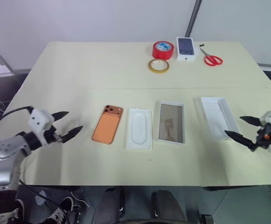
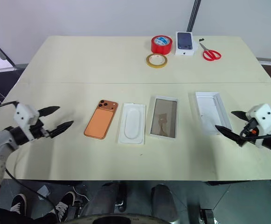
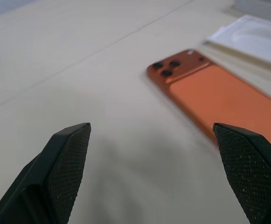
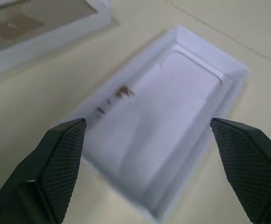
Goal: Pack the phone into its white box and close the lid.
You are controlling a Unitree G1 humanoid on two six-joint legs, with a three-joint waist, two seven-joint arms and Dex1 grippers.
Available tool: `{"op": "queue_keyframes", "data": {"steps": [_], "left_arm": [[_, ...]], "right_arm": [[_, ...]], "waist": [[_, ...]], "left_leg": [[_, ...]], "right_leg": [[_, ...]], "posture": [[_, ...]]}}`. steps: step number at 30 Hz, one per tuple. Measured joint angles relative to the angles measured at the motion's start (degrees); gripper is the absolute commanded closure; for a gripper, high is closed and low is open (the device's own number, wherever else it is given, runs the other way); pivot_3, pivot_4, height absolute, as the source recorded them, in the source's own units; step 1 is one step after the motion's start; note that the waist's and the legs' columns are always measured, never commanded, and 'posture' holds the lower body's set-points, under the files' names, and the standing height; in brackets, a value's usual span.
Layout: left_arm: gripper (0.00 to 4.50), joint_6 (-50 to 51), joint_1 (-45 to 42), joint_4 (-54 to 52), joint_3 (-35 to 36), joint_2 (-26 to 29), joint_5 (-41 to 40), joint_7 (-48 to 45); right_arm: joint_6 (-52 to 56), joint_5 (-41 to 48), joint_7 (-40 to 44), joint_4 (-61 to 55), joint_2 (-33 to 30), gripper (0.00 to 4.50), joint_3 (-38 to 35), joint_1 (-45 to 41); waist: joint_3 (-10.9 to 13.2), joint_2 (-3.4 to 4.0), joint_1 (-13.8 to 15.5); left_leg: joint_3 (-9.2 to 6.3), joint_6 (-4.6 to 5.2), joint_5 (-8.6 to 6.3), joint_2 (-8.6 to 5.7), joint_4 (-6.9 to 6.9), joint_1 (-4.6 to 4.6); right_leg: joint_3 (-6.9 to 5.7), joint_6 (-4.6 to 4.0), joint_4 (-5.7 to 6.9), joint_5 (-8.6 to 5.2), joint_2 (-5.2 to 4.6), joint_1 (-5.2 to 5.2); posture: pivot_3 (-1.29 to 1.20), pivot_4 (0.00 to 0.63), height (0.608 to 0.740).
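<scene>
Soft, even light fell from overhead on the pale worktop (image 1: 126, 70), leaving only faint shadows. Wrist views blurred toward their far edges; the phone (image 3: 219, 98) looked slightly soft.

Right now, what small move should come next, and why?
Probably ease the open left gripper toward the phone to grasp it: the phone lies untouched on the table, and the white box sits empty farther right, past the insert.

Bare table (image 1: 79, 74) surrounds the phone (image 1: 107, 124); insert (image 1: 139, 128) lies just beside.
</scene>
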Motion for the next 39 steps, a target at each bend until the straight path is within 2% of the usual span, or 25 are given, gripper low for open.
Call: {"op": "queue_keyframes", "data": {"steps": [6,12,16,18,22,29,33,37,39], "left_arm": [[0.1,14.87,-5.43,-7.44,-5.97,-1.33,-2.11,4.42],[0.1,46.62,-16.38,-8.3,-8.38,-4.89,-19.52,5.89],[0.1,57.2,-20.02,-6.98,-8.91,-6.67,-23.11,8.91],[0.1,58.92,-20.67,-4.74,-9.05,-8.08,-23.06,10.4],[0.1,64.22,-23.5,0.58,-8.04,-14.48,-25.17,13.41],[0.1,67.11,-24.97,3.8,-6.08,-17.66,-26.44,15.27],[0.1,66.77,-25.45,4.01,-7.02,-18.03,-25.55,15.74],[0.1,66.67,-25.62,5.49,-7.65,-21.83,-25.46,16.91],[0.1,66.6,-25.62,5.48,-7.71,-21.94,-25.39,17.16]], "right_arm": [[2.79,0.28,-0.99,-9.05,2.92,0.05,7.86,-5.67],[3.81,-0.37,-0.18,-13.78,7.31,0.05,17.98,-10.65],[3.49,-2.25,-0.94,-13.57,8.77,0.05,20.68,-11.46],[3.04,-2.58,-1.57,-12.92,8.94,0.05,20.6,-11.44],[1.85,-2.99,-2.38,-12.6,10.05,0.05,20.72,-11.35],[1.53,-3.12,-3.95,-12.61,10.71,0.05,20.68,-10.99],[1.22,-3.35,-4.87,-12.67,11.11,0.05,20.68,-10.21],[1.08,-3.92,-5.38,-12.77,11.24,0.05,20.71,-9.93],[1.03,-4.24,-5.65,-12.77,11.31,0.05,20.71,-9.92]], "waist": [[0.01,-0.02,-0.01],[0.07,-0.11,0.27],[0.07,-0.11,0.13],[0.07,-0.11,0.14],[0.13,-0.23,0.51],[0.13,-0.22,0.22],[0.12,-0.2,0.37],[0.12,-0.21,0.66],[0.11,-0.19,0.86]], "left_leg": [[0.0,0.01,0.01,0.0,0.04,-0.01],[-0.06,0.04,0.02,-0.01,0.28,-0.05],[-0.06,0.05,0.03,-0.03,0.29,-0.05],[-0.05,0.05,0.04,-0.03,0.3,-0.03],[-0.06,0.05,0.04,-0.03,0.39,-0.03],[-0.06,-0.07,0.11,-0.03,0.37,-0.02],[-0.07,-0.19,0.18,-0.03,0.36,0.01],[-0.07,-0.18,0.17,-0.04,0.37,0.02],[-0.07,-0.19,0.17,-0.03,0.34,0.03]], "right_leg": [[-0.01,0.08,0.07,0.04,0.05,0.0],[-0.09,0.11,0.14,0.04,0.11,0.1],[-0.09,0.13,0.19,0.04,0.17,0.09],[-0.09,0.13,0.21,0.04,0.2,0.11],[-0.1,0.14,0.23,0.04,0.23,0.16],[-0.09,0.15,0.24,0.04,0.25,0.14],[-0.1,0.14,0.23,0.04,0.24,0.2],[-0.09,0.14,0.22,0.04,0.22,0.21],[-0.09,0.14,0.23,0.04,0.23,0.2]], "posture": [[0.0,0.15,0.728],[0.0,0.15,0.728],[0.0,0.15,0.728],[0.0,0.15,0.728],[0.0,0.15,0.728],[0.0,0.15,0.728],[0.0,0.15,0.728],[0.0,0.15,0.728],[0.0,0.15,0.728]]}}
